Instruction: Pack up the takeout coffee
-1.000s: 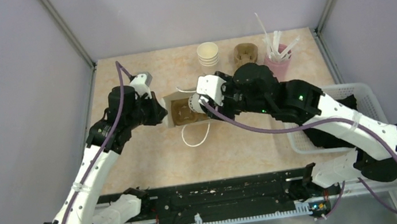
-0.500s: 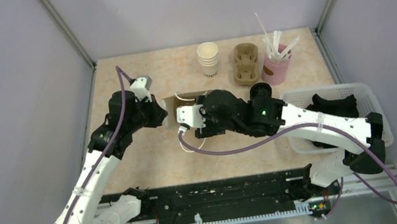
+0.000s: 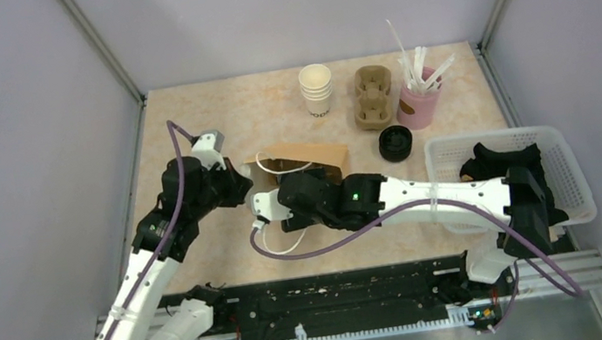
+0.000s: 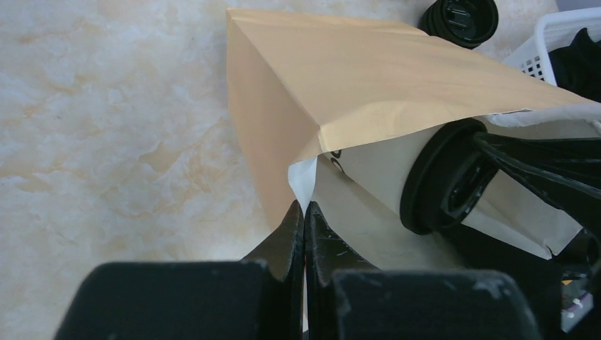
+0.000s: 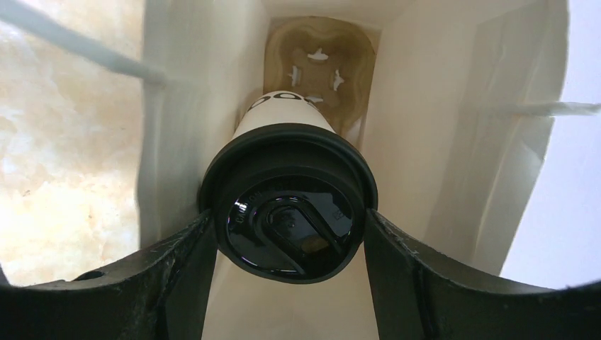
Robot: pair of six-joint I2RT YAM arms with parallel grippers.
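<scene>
Right gripper (image 5: 287,225): jaws set wide, clamped on either side of the black lid of the takeout coffee (image 5: 282,117). The cup is held tilted, lid up, inside the mouth of the paper bag (image 3: 306,157). Its base is hidden behind its own body. A brown moulded cup carrier (image 5: 320,62) sits at the bag's far end, only partly visible past the cup.

Left gripper (image 4: 305,210): jaws closed flat, pinching the pale edge of the bag's mouth.

In the top view the cup is covered by the right wrist and cannot be made out.

Further back, a pile of black lids (image 3: 396,142) stands just beside the white basket (image 3: 569,178). The basket's dark contents are unidentifiable and partly covered by the right arm.

Far edge: stack of white cups (image 3: 316,89), a second carrier (image 3: 374,96), and a pink holder of straws (image 3: 419,103).
</scene>
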